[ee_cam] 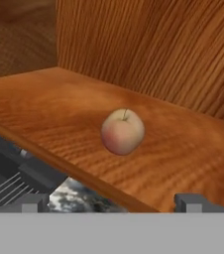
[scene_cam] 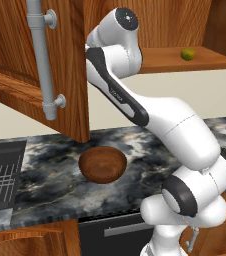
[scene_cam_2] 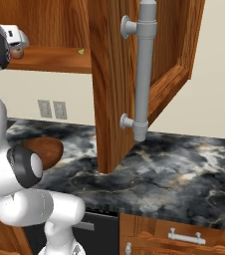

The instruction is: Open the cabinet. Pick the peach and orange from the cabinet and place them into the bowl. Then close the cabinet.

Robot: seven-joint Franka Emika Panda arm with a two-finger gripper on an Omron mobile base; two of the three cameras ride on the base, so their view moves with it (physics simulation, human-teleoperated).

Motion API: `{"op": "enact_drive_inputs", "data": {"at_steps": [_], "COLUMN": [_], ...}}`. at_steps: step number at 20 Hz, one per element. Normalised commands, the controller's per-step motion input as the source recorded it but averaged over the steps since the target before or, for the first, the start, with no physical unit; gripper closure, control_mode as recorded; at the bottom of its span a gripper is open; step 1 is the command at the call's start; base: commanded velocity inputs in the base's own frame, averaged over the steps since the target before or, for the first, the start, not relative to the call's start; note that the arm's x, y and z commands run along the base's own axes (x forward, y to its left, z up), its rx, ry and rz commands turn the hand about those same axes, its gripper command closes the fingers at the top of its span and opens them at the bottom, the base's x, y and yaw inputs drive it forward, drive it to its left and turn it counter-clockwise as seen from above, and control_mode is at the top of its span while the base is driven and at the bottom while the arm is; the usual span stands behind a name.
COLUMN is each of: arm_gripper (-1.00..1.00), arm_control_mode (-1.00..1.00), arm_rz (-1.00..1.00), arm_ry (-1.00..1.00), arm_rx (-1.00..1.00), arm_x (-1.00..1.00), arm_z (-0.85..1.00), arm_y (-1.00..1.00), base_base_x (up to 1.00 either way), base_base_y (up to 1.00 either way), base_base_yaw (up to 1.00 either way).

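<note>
on the cabinet (scene_cam: 35, 60) shelf, seen from the hand view, the peach (ee_cam: 123, 131) sits alone on the bare wood, its stem end up, a little back from the shelf's front edge and well out from the grained back wall. the gripper (ee_cam: 111, 202) faces it with its two dark fingertips (ee_cam: 188, 202) spread wide, one at each side of the lower frame, and nothing lies between them; the peach is ahead of the tips and apart from them, not held.

both cabinet doors stand swung open. in the left base view one door hangs out over the counter with its long grey bar handle (scene_cam: 42, 60) upright, and its lower corner is above the bowl (scene_cam: 103, 164). in the right base view the other door shows its own long handle (scene_cam_2: 143, 69).

the orange (scene_cam: 187, 54) rests on the same shelf, off to the right in the left base view, near the shelf's front edge and well apart from the arm. the bowl stands upright on the dark marbled counter (scene_cam: 135, 145) below the cabinet, and no fruit shows inside it. a dark dish rack (scene_cam: 0, 175) sits at the counter's left end.
</note>
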Motion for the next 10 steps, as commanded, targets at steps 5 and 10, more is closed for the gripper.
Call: {"op": "enact_drive_inputs", "data": {"at_steps": [5, 10], "arm_gripper": [-1.00, -1.00], "arm_control_mode": [-1.00, -1.00], "arm_rz": [0.00, 0.00], "arm_ry": [0.00, 0.02], "arm_rx": [0.00, 0.00], "arm_x": [0.28, 0.26], "arm_z": [0.00, 0.00], "arm_y": [0.12, 0.08], "base_base_x": [0.00, 0.00], "base_base_y": [0.00, 0.00], "base_base_yaw": [0.00, 0.00]}}
